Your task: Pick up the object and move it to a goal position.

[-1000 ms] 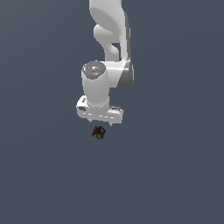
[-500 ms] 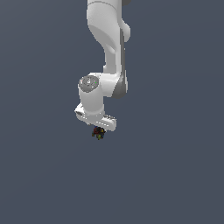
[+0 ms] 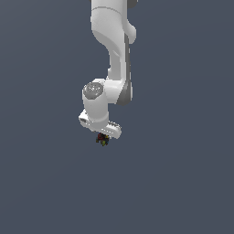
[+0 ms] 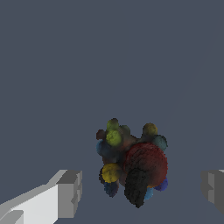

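Note:
The object (image 3: pixel 102 139) is a tiny dark lumpy cluster with red, yellow, green and blue specks, directly under the white hand in the exterior view. In the wrist view the object (image 4: pixel 131 166) lies between the two grey-tipped fingers (image 4: pixel 70 192), with a clear gap on each side. My gripper (image 3: pixel 103 135) is open, tilted, and straddles the object without touching it; it also shows in the wrist view (image 4: pixel 142 190).
The white arm (image 3: pixel 114 59) comes down from above in the exterior view. Everything around is a uniform grey-blue surface (image 3: pixel 183 183) with no other objects or visible edges.
The hand has come down and shifted toward the exterior view's left, tilting as the arm bent. The object has stayed at the same spot.

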{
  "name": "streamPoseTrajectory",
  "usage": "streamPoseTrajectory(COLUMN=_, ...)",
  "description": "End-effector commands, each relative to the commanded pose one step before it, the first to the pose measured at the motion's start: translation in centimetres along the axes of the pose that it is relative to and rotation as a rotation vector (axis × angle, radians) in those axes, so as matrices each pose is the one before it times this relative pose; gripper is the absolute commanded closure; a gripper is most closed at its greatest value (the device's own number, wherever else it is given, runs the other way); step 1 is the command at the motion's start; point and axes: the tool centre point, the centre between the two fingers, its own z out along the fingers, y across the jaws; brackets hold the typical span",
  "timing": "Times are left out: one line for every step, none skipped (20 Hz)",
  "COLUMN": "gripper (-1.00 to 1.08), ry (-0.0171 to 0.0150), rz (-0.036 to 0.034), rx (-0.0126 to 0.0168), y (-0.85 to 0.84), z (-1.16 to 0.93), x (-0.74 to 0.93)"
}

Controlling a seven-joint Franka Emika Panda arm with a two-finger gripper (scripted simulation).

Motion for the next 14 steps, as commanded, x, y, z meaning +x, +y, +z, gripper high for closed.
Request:
streamPoseTrajectory(gripper=-0.92, ry=-0.00082, rz=0.00163, rx=-0.00031, y=0.051, z=1.097, x=-0.067)
streamPoseTrajectory(gripper=-0.92, ry=0.00013, rz=0.00068, rx=0.00002, y=0.008, z=0.563, x=-0.018)
streamPoseTrajectory(gripper=-0.92, ry=0.00013, rz=0.00068, rx=0.00003, y=0.009, z=0.542, x=-0.015)
streamPoseTrajectory(gripper=-0.92, ry=0.00013, rz=0.00068, rx=0.00003, y=0.012, z=0.471, x=-0.007)
streamPoseTrajectory(gripper=-0.92, ry=0.0001, rz=0.00048, rx=0.00003, y=0.003, z=0.402, x=-0.001)
streamPoseTrajectory(gripper=-0.92, ry=0.0, rz=0.0, rx=0.0, y=-0.023, z=0.336, x=0.003)
streamPoseTrajectory(gripper=-0.92, ry=0.00015, rz=0.00067, rx=0.00008, y=0.019, z=0.253, x=0.022)
streamPoseTrajectory(gripper=-0.92, ry=0.0, rz=0.0, rx=0.0, y=-0.018, z=0.193, x=0.021)
streamPoseTrajectory(gripper=-0.92, ry=0.0, rz=0.0, rx=0.0, y=-0.014, z=0.127, x=0.026)
streamPoseTrajectory(gripper=-0.92, ry=0.0, rz=0.0, rx=0.0, y=-0.01, z=0.069, x=0.022)
streamPoseTrajectory(gripper=-0.92, ry=0.0, rz=0.0, rx=0.0, y=-0.003, z=0.021, x=0.009)
streamPoseTrajectory(gripper=1.08, ry=0.0, rz=0.0, rx=0.0, y=0.0, z=0.0, x=0.0)
streamPoseTrajectory(gripper=1.08, ry=0.0, rz=0.0, rx=0.0, y=0.0, z=0.0, x=0.0)
streamPoseTrajectory(gripper=1.08, ry=0.0, rz=0.0, rx=0.0, y=0.0, z=0.0, x=0.0)
